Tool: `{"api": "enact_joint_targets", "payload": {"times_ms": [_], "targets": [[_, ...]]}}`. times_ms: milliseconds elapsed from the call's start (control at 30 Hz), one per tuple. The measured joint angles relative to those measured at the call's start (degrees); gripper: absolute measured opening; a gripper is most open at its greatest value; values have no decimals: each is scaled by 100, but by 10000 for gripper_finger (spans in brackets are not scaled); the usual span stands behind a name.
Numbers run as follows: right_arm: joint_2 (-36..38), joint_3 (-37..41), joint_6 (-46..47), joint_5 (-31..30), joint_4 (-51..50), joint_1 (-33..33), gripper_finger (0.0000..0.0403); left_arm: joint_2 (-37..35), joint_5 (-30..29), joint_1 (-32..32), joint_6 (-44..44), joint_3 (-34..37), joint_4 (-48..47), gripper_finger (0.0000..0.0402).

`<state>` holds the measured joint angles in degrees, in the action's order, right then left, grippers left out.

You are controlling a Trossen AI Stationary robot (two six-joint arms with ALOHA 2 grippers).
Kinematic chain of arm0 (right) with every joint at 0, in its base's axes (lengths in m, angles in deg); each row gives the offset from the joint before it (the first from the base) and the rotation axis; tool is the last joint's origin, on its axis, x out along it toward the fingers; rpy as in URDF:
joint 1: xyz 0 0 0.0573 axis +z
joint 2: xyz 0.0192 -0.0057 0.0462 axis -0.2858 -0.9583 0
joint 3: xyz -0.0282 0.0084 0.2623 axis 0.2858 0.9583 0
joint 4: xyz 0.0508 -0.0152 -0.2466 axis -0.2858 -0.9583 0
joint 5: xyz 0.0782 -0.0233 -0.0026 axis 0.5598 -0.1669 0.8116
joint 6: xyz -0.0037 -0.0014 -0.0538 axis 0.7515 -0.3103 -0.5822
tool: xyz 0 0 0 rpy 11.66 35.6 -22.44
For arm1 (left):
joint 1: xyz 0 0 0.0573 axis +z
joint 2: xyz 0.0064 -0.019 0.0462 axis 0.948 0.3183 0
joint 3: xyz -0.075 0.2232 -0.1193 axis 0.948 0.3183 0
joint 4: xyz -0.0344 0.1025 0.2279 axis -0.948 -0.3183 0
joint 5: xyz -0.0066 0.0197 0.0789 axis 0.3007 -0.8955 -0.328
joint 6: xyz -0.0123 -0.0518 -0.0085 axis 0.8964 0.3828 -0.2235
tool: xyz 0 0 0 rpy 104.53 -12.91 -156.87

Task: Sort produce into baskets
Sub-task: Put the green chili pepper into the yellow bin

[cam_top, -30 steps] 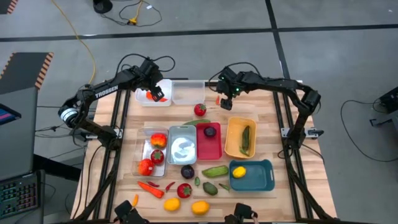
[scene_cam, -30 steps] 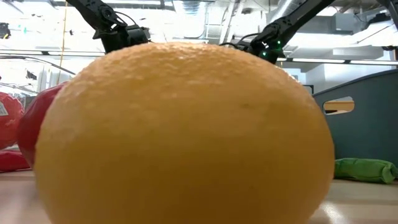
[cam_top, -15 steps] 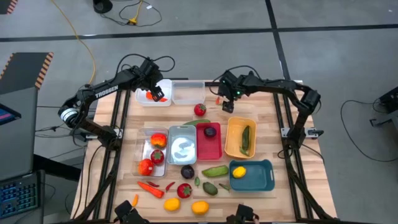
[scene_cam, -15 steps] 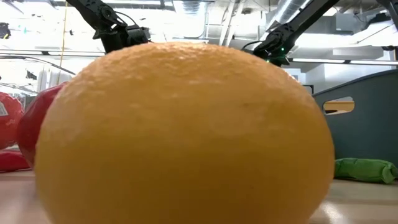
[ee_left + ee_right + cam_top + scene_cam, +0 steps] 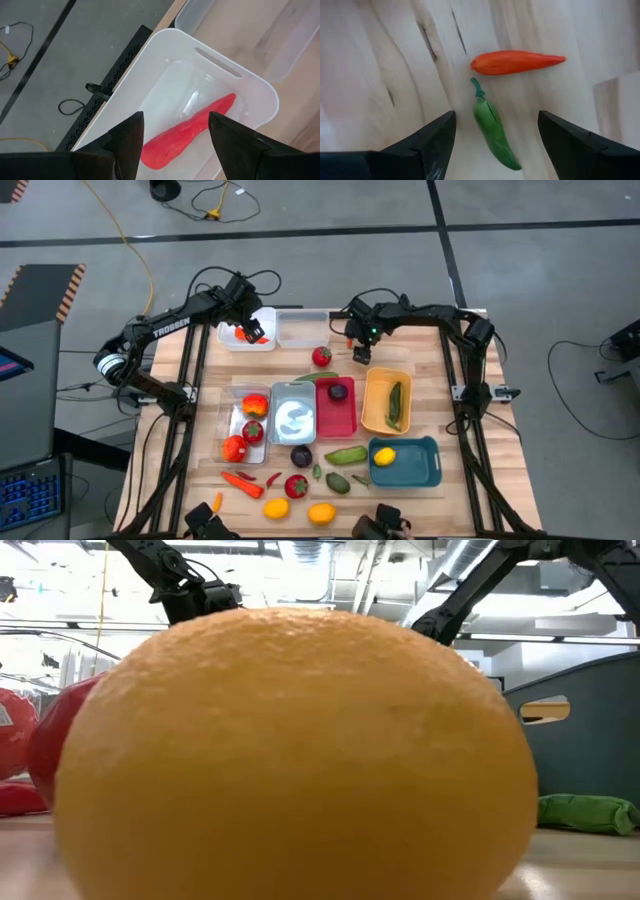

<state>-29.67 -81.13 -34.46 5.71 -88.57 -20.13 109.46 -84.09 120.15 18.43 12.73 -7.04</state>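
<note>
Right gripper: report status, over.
Right gripper open, over green chili beside orange chili on bare table. Left gripper open above red carrot in white bin. Nothing blocking.

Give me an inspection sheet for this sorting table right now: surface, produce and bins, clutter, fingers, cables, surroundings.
Surface: pale wooden table, loose produce along its near edge.
Job's things: white bin holds a red-orange carrot; yellow-orange bin holds a green cucumber; teal bin holds a lemon; an orange chili and a green chili lie on the bare wood.
Clutter: nothing seen.
Grippers: left gripper fingers open over the carrot in the white bin; right gripper fingers open above the green chili.
Cables: yellow cable on the floor.
Surroundings: grey floor; an orange fruit blocks the low view.
</note>
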Motion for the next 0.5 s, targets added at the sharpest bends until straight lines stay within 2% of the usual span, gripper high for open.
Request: {"api": "enact_joint_targets", "payload": {"times_ms": [267,500], "targets": [[1,-23,0,11,-186,-63,253,0,-1,-2,-5,0,22,210],[5,-18,-15,24,-211,-87,164,0,-2,-2,-5,0,22,210]]}}
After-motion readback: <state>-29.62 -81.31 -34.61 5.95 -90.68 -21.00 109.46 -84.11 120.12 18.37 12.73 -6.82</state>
